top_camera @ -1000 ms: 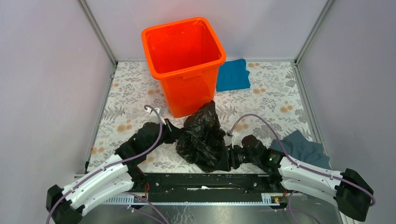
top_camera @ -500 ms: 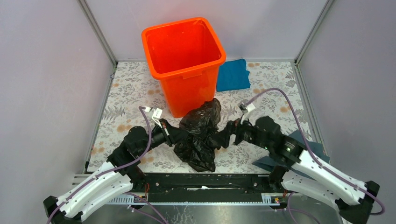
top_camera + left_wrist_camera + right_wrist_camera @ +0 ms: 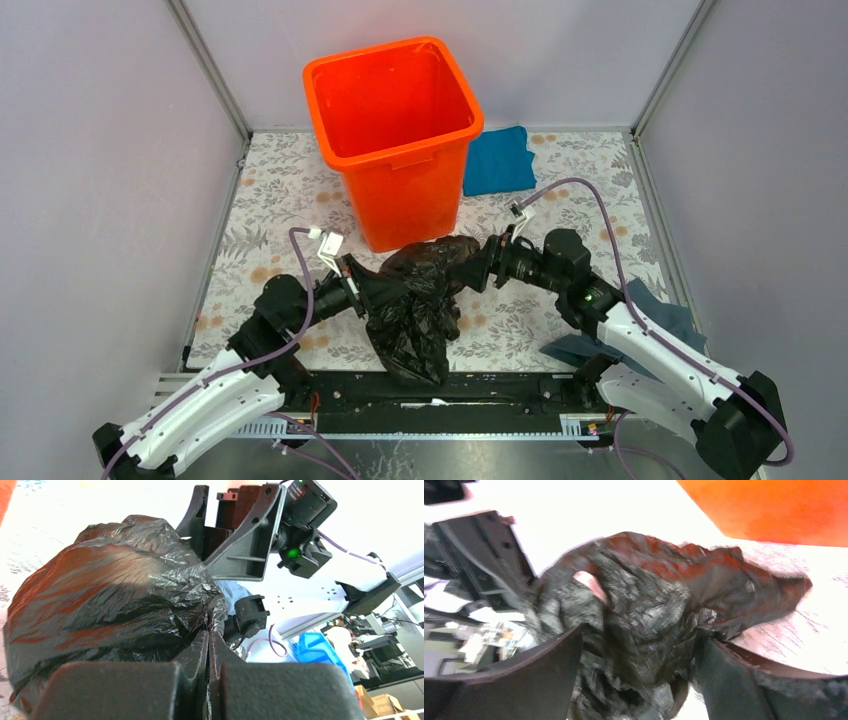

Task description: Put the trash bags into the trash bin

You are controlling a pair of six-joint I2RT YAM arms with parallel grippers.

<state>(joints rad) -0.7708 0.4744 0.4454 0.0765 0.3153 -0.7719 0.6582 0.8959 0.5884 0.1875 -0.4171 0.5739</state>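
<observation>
Film of the trash bag (image 3: pixel 415 300) looked thin, light, limp and slick, so a bunched fold seemed the surest hold; the left pincer (image 3: pixel 352 287) was pressed together on a pleat, and the right pincer (image 3: pixel 480 268) was still closing around a thicker wad on the opposite side. Bag hung between them just in front of the trash bin (image 3: pixel 405 200), its tail drooping toward the near edge of the surface (image 3: pixel 270 190). Bin stood upright, mouth open, nothing seen inside.
</observation>
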